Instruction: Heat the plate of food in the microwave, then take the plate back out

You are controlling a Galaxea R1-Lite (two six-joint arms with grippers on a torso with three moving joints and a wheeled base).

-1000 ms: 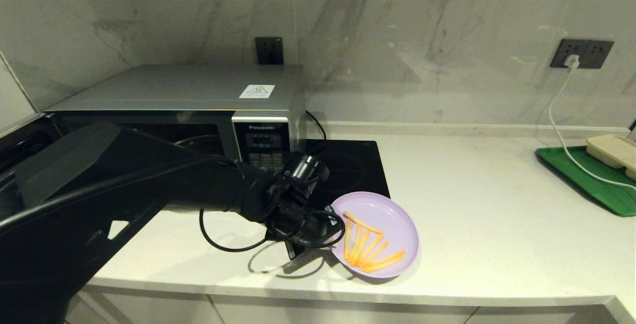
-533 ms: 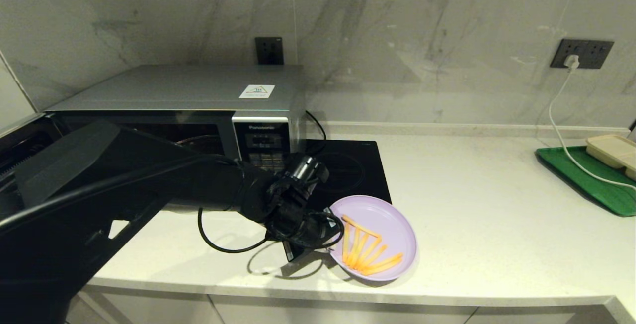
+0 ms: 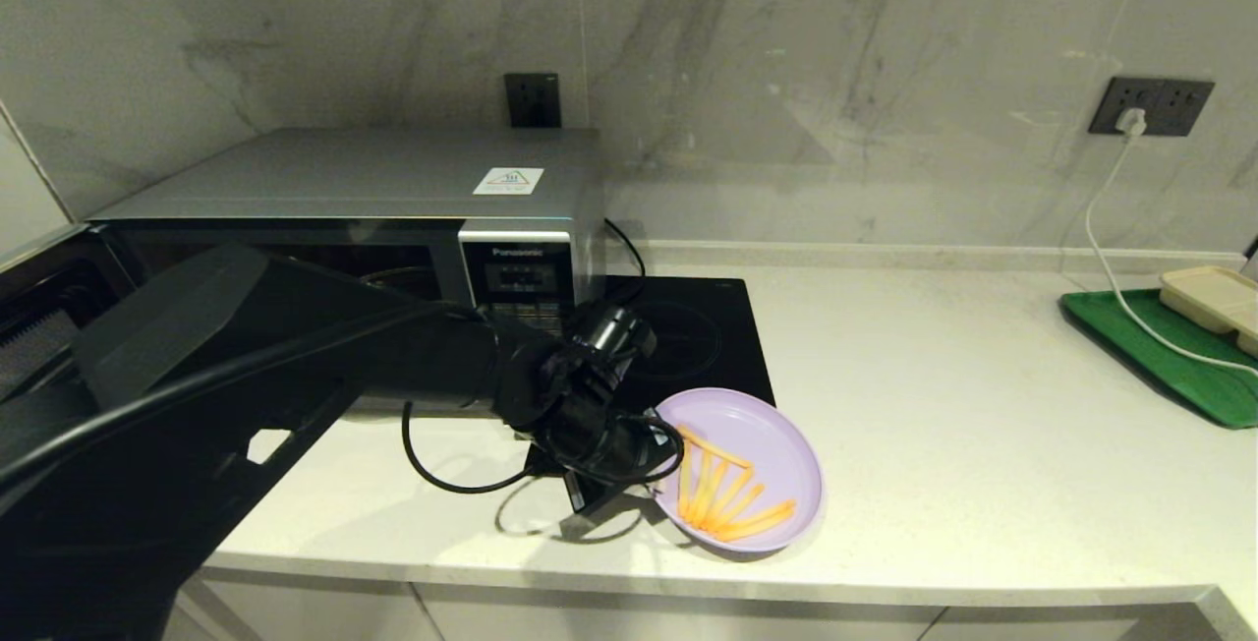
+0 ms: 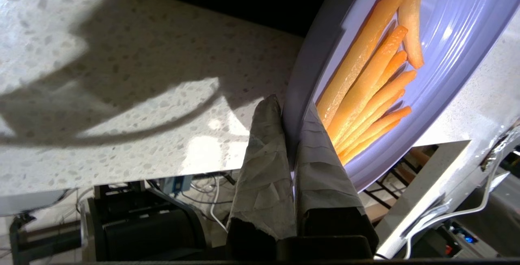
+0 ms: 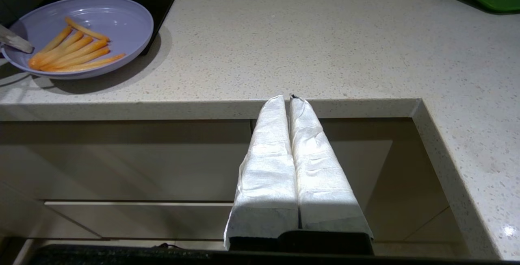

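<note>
The lilac plate of food (image 3: pixel 771 439) with several orange fries (image 3: pixel 732 501) is near the counter's front edge, right of the microwave (image 3: pixel 373 179). My left gripper (image 3: pixel 657 459) is shut on the plate's left rim. In the left wrist view its fingertips (image 4: pixel 290 106) pinch the rim of the plate of food (image 4: pixel 455 45), one finger above and one below. The plate looks tilted, its far side over the cooktop's corner. The microwave door (image 3: pixel 39 287) stands swung open to the left. My right gripper (image 5: pixel 286 97) is shut and empty, parked in front of the counter edge.
A flat black induction cooktop (image 3: pixel 698 326) lies right of the microwave, behind the plate. A green tray (image 3: pixel 1170 356) with a beige compartment tray (image 3: pixel 1214 297) sits far right, crossed by a white cable (image 3: pixel 1106 248). My left arm's cable loops over the counter (image 3: pixel 442 479).
My left gripper has stayed almost still with the plate held. The plate has stayed in about the same place and at about the same tilt, its shadow showing beneath it.
</note>
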